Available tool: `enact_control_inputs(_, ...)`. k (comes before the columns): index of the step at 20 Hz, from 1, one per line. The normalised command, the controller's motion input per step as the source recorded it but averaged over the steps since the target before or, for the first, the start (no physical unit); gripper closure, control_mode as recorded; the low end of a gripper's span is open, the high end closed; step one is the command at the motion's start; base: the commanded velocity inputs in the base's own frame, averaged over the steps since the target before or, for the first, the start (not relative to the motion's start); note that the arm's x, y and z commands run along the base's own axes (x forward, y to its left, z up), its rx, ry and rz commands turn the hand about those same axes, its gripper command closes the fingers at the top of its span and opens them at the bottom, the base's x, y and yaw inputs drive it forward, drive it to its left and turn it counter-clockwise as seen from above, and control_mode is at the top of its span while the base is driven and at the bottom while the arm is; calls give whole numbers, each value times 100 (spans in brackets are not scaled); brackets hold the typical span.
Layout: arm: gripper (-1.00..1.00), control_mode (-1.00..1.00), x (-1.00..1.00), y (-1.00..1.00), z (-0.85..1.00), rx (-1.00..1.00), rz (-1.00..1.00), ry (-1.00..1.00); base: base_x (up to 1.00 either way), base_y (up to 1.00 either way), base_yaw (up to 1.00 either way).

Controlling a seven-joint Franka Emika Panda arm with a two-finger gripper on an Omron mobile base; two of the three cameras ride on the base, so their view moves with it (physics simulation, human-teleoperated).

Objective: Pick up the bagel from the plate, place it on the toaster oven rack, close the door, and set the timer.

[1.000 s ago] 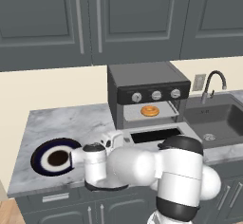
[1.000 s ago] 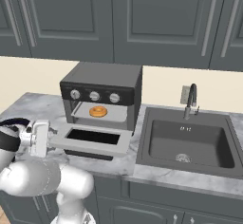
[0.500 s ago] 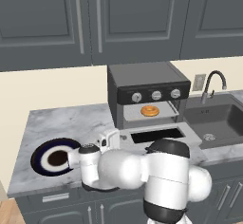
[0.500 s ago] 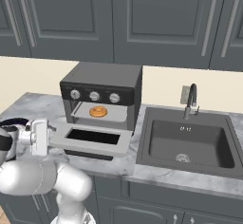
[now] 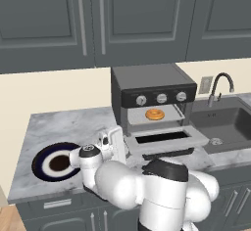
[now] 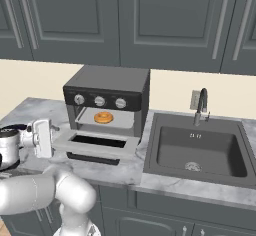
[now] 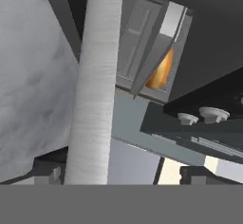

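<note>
The bagel (image 5: 155, 113) (image 6: 103, 117) lies on the toaster oven rack (image 5: 139, 119) (image 6: 88, 118), and shows as an orange patch (image 7: 161, 69) in the hand view. The door (image 5: 164, 138) (image 6: 95, 144) hangs open, tilted up a little from flat. At the door's left end is my gripper (image 5: 125, 147) (image 6: 53, 139) (image 7: 121, 175), open and holding nothing. In the hand view a pale bar (image 7: 95, 85), apparently the door's side edge, runs between the spread fingertips (image 7: 47, 173). The plate (image 5: 41, 169) sits bare on the counter, left of the hand.
The sink (image 5: 230, 125) (image 6: 197, 150) with its faucet (image 5: 218, 85) (image 6: 201, 102) lies right of the oven. Oven knobs (image 5: 161, 98) (image 7: 187, 118) line the front above the opening. Grey cabinets hang overhead. My own arm (image 5: 147, 186) bulks in front of the marble counter (image 5: 63, 127).
The arm's elbow has swung across in front of the counter. The hand has stayed by the door's left end, jaws still wide. The bagel has not moved, but the door has tilted up a little.
</note>
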Motion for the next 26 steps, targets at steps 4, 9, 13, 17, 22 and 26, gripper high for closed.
enact_control_inputs(4, -100, -100, 23, -29, 64, -6, 0, 0, 0, 0, 0)
enact_control_inputs(9, -100, -100, 39, -26, 53, -8, 12, 0, 0, 0, 0)
enact_control_inputs(13, -100, -100, 51, -23, 26, -15, 29, 3, 0, 0, 0)
enact_control_inputs(17, -100, -100, 56, -21, 6, -18, 35, 9, 0, 0, 0)
enact_control_inputs(22, -100, -100, 60, -13, 0, -18, 39, 16, 0, 0, 0)
enact_control_inputs(26, -100, -100, 46, -3, 0, -19, 38, 17, 0, 0, 0)
